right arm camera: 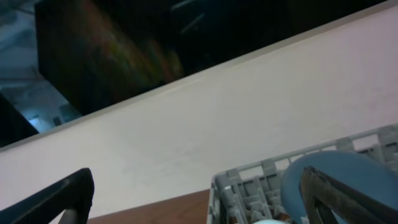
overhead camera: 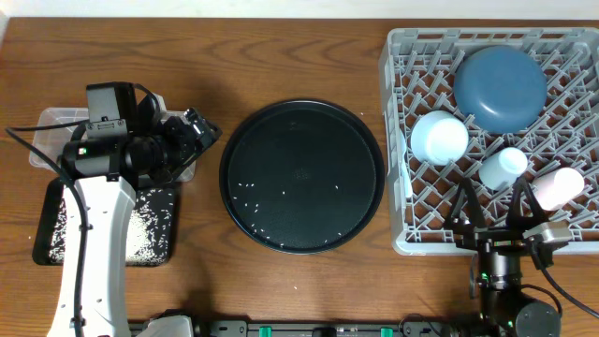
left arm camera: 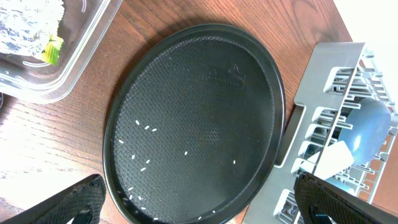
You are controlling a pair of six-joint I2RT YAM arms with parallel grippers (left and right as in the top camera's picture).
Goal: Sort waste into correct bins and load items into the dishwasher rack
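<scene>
Writing first: the only mark I can spot is a small embossed logo towards the rim of the round tray [left arm camera: 225,74], too faint to read.

Room-wise, the round tray sits mid-tabletop [overhead camera: 281,47] with only a thin gap to the rack [overhead camera: 402,140] on its right. There's a wider bare strip on its left before the tub [overhead camera: 47,126]. The rack runs off the right edge of the overhead view. A few grains of rice [overhead camera: 248,187] are scattered on the round tray, and a big pile of it is in the black tray [overhead camera: 159,253], nearer than the tub and half under the left arm.

The tub has the foil [left arm camera: 28,25] and wrapper [left arm camera: 53,50] in it. The rack holds the plate [overhead camera: 501,86] at the far side, the bowl [overhead camera: 439,137] by its left wall, then the blue cup [overhead camera: 503,167] and pink cup [overhead camera: 559,185] nearer.

The left gripper [left arm camera: 196,186] hangs by the tub's right end, jaws spread wide with nothing in them. The right gripper [overhead camera: 492,192] is over the rack's near edge beside the cups, jaws also wide and empty.
</scene>
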